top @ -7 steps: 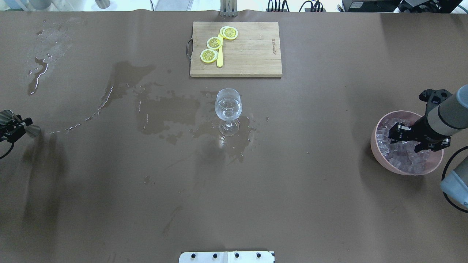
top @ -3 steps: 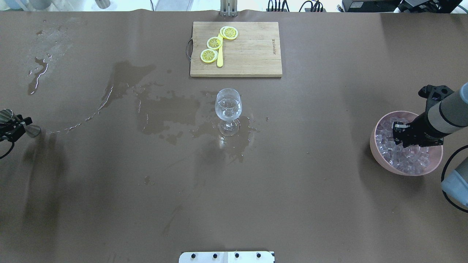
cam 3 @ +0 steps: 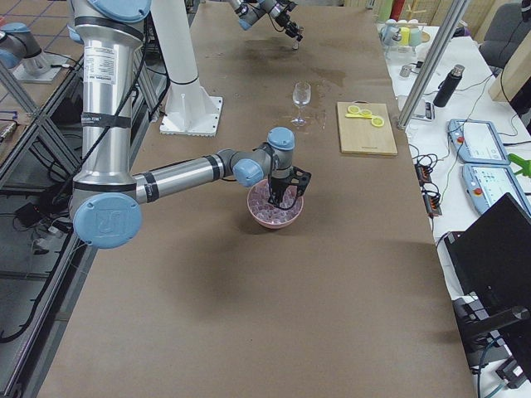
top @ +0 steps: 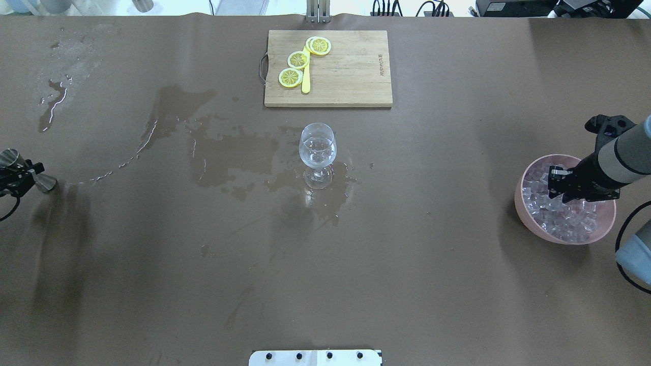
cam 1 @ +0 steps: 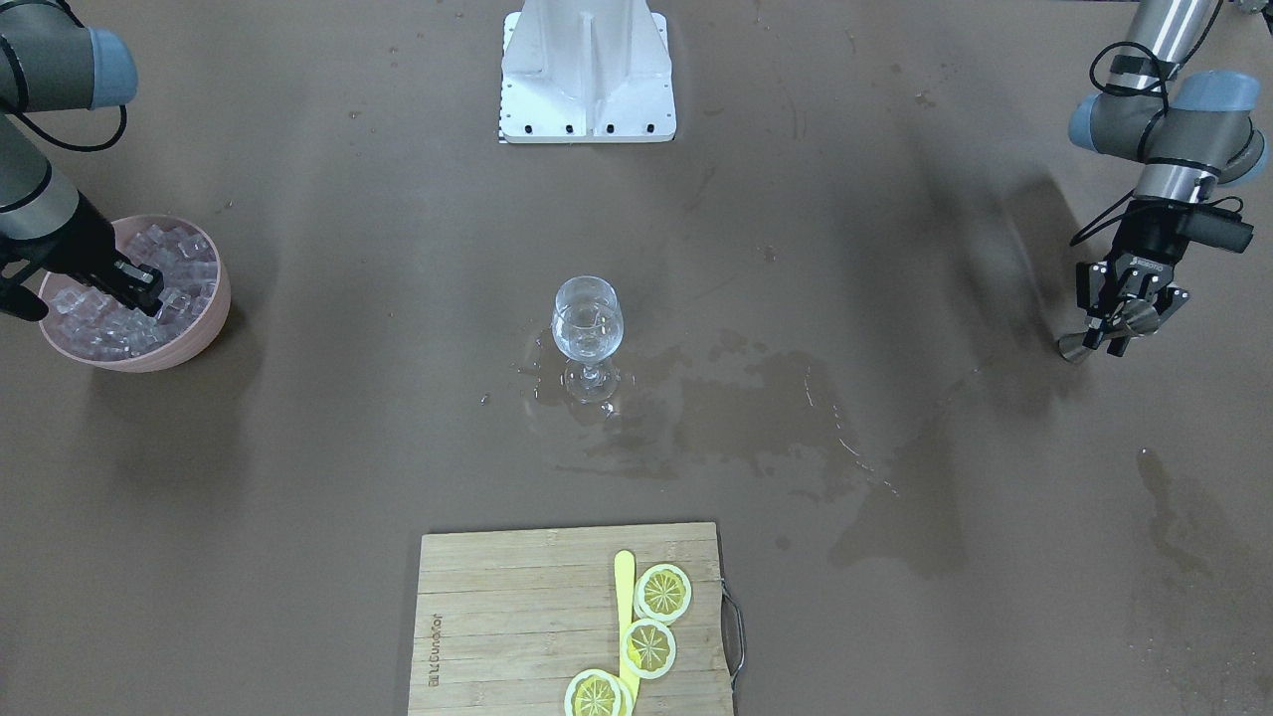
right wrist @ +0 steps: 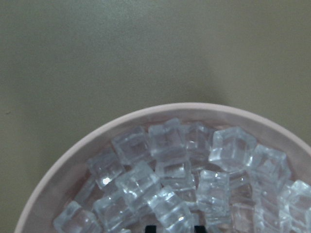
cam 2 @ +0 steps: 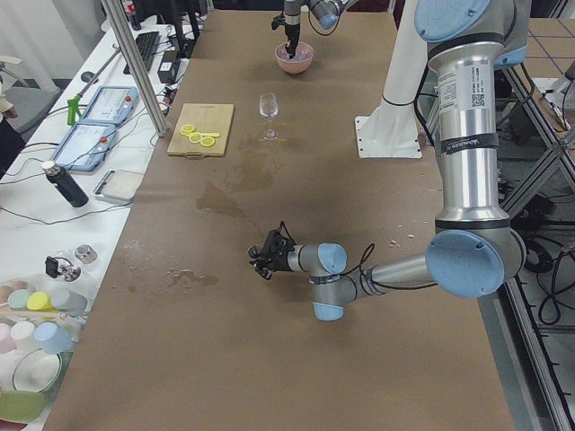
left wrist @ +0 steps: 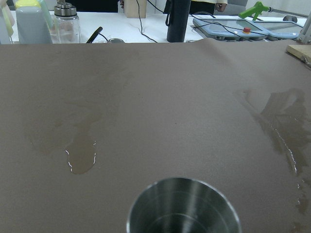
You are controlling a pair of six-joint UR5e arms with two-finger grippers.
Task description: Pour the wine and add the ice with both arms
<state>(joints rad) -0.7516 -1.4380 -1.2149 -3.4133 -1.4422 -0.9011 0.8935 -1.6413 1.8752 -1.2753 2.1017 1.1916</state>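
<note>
The wine (top: 317, 153) sits in the glass (top: 319, 178) at table centre. The ice (right wrist: 170, 165) fills the bowl (top: 523, 216) at 3 o'clock, where the right gripper (top: 555, 185) pinches one cube. At 9 o'clock, the left gripper (cam 1: 1119, 323) clamps a jigger (left wrist: 183, 206). The board (top: 346, 76) lies at 12.

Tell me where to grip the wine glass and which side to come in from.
Grip the wine glass at its short stem, between bowl and foot. Approach level with the table, probably from the robot's near side or either flank. The glass stands upright with wine in it, and the cutting board lies beyond it.
</note>
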